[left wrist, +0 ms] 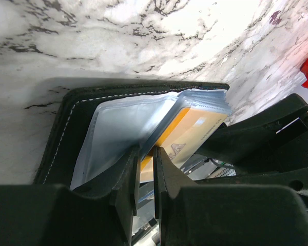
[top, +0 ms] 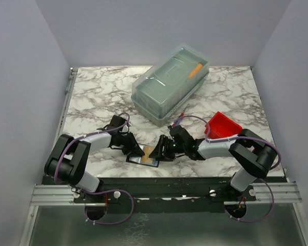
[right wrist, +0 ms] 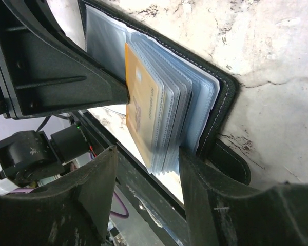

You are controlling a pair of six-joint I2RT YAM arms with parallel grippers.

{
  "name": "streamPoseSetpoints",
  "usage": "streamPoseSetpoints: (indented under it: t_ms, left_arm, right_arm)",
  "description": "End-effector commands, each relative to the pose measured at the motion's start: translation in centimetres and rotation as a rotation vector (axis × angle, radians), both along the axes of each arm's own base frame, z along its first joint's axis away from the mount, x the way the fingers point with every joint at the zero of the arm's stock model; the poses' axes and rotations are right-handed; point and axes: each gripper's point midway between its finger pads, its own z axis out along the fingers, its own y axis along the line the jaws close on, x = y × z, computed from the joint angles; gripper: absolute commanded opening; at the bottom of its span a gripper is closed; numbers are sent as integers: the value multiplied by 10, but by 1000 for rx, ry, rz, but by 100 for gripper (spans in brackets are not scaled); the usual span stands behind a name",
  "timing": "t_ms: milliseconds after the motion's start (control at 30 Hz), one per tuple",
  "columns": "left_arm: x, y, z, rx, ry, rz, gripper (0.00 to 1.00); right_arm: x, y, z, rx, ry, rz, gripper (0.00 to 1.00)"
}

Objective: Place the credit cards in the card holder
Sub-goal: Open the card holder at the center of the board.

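The black card holder lies open at the table's front edge, its clear sleeves fanned up. It also shows in the left wrist view and the right wrist view. A tan card stands partly inside a sleeve. My left gripper is shut on the tan card's lower edge, on the holder's left side. My right gripper is open and straddles the sleeve stack's end, on the holder's right side. No other cards show.
A large clear lidded box stands at the back centre. A red bin sits just behind my right arm. A blue-and-red pen lies between the box and the bin.
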Motion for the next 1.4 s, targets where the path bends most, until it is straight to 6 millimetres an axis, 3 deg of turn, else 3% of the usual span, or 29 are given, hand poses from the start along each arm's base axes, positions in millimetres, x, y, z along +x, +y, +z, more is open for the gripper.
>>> streamPoseSetpoints:
  t_ms: [0, 400, 800, 1133, 1367]
  left_arm:
    - [-13, 13, -17, 80, 36, 18, 21]
    - [-13, 15, -18, 85, 36, 24, 20]
    - [-15, 14, -18, 82, 44, 23, 19]
    - [-14, 13, -15, 73, 33, 26, 18]
    - [-10, 11, -2, 59, 9, 34, 18]
  right_arm:
    - [-8, -13, -15, -55, 46, -14, 56]
    - [-13, -18, -17, -46, 59, -24, 56]
    - [-1, 7, -17, -7, 29, 41, 57]
    - [6, 33, 29, 183, -98, 138, 54]
    - [9, 33, 40, 176, -132, 145, 54]
